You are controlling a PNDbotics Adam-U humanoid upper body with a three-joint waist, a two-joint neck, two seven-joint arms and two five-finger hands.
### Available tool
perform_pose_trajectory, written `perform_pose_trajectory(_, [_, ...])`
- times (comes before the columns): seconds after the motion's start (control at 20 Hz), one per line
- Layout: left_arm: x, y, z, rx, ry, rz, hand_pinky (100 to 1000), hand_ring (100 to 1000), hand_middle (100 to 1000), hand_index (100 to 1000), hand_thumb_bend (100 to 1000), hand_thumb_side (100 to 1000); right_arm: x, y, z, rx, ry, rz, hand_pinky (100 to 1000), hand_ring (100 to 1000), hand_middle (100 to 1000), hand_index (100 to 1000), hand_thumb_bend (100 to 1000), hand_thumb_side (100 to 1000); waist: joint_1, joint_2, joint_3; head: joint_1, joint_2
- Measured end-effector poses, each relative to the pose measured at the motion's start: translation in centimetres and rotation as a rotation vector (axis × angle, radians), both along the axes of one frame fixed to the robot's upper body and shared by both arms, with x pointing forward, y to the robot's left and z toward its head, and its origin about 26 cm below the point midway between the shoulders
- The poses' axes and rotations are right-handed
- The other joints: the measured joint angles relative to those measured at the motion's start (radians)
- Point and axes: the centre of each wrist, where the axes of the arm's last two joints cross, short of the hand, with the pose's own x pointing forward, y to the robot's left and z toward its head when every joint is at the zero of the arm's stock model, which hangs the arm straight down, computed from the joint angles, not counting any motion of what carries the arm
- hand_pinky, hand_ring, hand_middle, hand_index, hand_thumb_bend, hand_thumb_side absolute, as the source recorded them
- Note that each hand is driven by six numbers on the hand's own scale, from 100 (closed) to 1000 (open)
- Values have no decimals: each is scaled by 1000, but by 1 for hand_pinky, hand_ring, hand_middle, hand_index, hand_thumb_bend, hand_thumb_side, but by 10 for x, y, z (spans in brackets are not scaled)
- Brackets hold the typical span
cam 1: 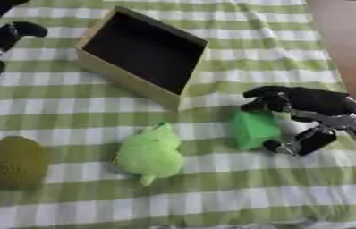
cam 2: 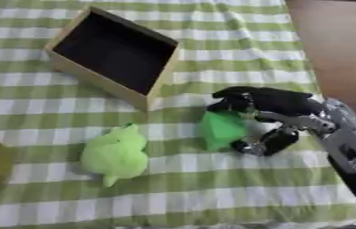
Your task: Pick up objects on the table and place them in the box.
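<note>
Right hand [cam 2: 279, 112] curled round blocky green toy [cam 2: 222, 129], upright, below and right of wooden box [cam 1: 126, 76]; fuzzy lime plush [cam 1: 150, 154] alongside, lengthwise toward box.

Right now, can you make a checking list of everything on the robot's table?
Surface: green and white checked cloth.
Job's things: green block, light green plush toy and brownish bumpy ball on the cloth; open wooden box, dark inside.
Clutter: nothing seen.
Hands: right hand curled round the green block; left hand at upper left, fingers open, holding nothing.
Cables: nothing seen.
Surroundings: brown floor at right.
</note>
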Motion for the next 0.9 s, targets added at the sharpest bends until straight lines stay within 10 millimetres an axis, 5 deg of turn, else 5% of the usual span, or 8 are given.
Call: perform_pose_trajectory(0.9, [0, -1, -1, 14, 3, -4, 746, 905, 788, 864, 100, 565, -13, 5, 50, 99, -43, 106, 1000, 1000, 217, 941, 100, 143, 0, -1, 0, 3, 0])
